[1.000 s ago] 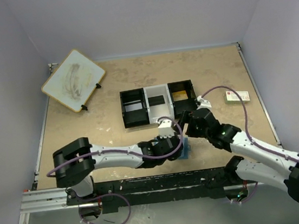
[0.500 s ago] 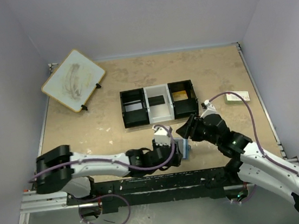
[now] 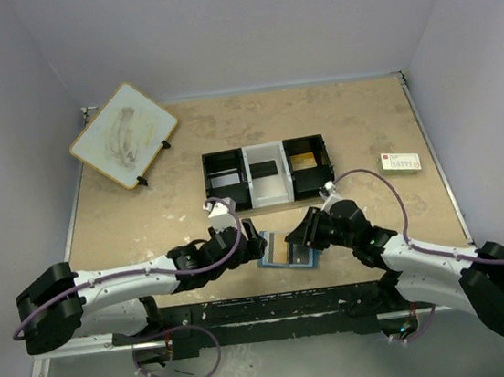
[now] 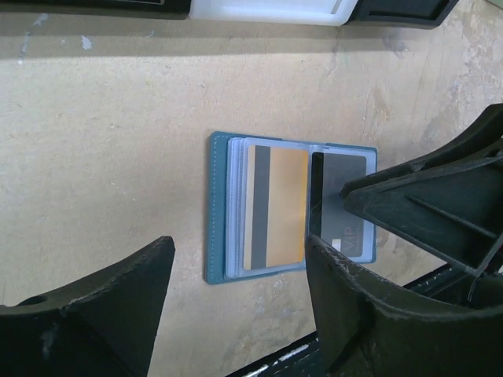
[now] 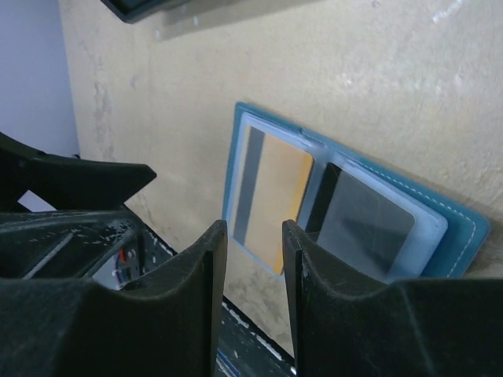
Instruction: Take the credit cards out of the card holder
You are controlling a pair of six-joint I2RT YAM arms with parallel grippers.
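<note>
The blue card holder lies open and flat on the table near the front edge. An orange card with a dark stripe sits in its left clear pocket and a grey card in its right. My left gripper stands open just left of the holder, its jaws wide with nothing between them. From the right, my right gripper reaches over the holder's right half. Its jaws are a narrow gap apart and hold nothing. The orange card and the grey card lie below them.
A black-and-white three-compartment tray stands behind the holder. A white card with green and red print lies at the right. A tilted whiteboard stands at the back left. The black front rail runs just below the holder.
The holder, held up on edge between the two grippers before, now lies open flat. My left gripper opened and drew back left. The right jaws have narrowed.
</note>
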